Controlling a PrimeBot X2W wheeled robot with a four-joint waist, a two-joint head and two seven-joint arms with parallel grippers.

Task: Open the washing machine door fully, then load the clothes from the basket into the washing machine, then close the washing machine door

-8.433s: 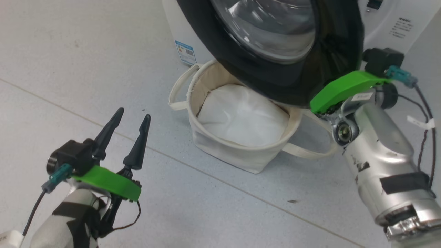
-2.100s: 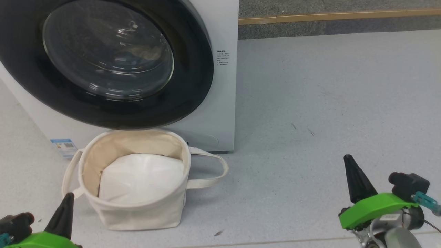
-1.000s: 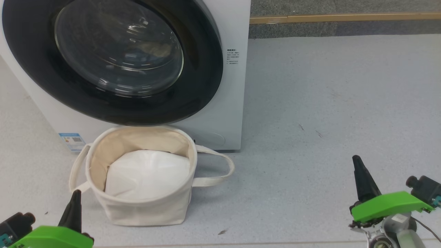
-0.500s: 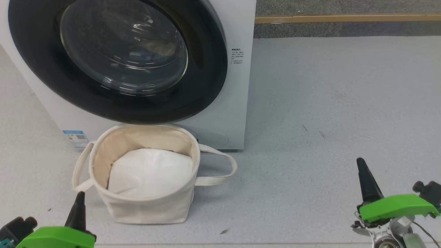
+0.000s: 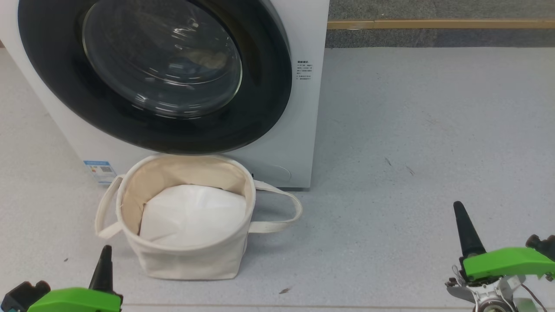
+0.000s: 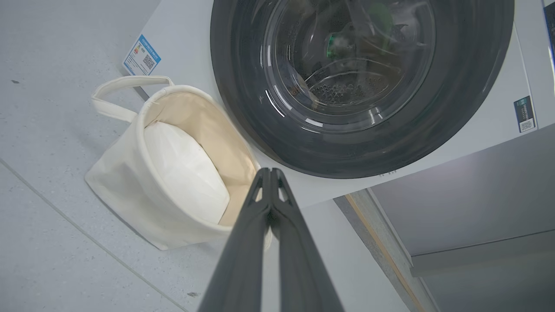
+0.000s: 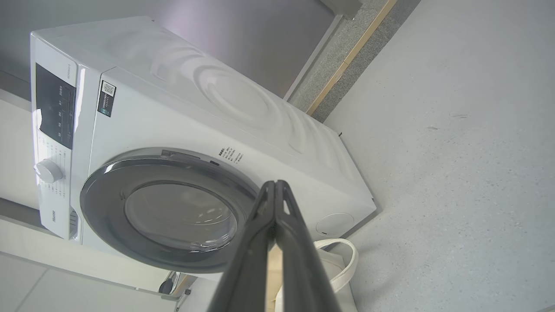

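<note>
The washing machine [image 5: 303, 130] stands at the upper left, and the washing machine door [image 5: 260, 108] lies shut flat against its front. The clothes show as a dim pale and bluish heap [image 5: 208, 58] behind the glass. The basket [image 5: 190, 264] sits on the floor under the door and holds a white liner pad [image 5: 195, 214]. My left gripper [image 5: 105, 253] is shut and empty, just left of the basket's near side. My right gripper [image 5: 458, 207] is shut and empty, far to the right over bare floor. The wrist views show the left gripper [image 6: 269, 171] and right gripper [image 7: 275, 184] with fingers pressed together.
A blue label sticker [image 5: 99, 169] is on the machine's lower left corner. Grey floor [image 5: 412, 151] stretches to the right, up to a wood-coloured strip [image 5: 433, 24] at the wall's foot. The machine's control panel and knob [image 7: 47, 171] are in the right wrist view.
The door was open with my right gripper against it; now it is shut and both arms are drawn back. My left gripper has shut. Lately the camera shifted and both grippers sank lower.
</note>
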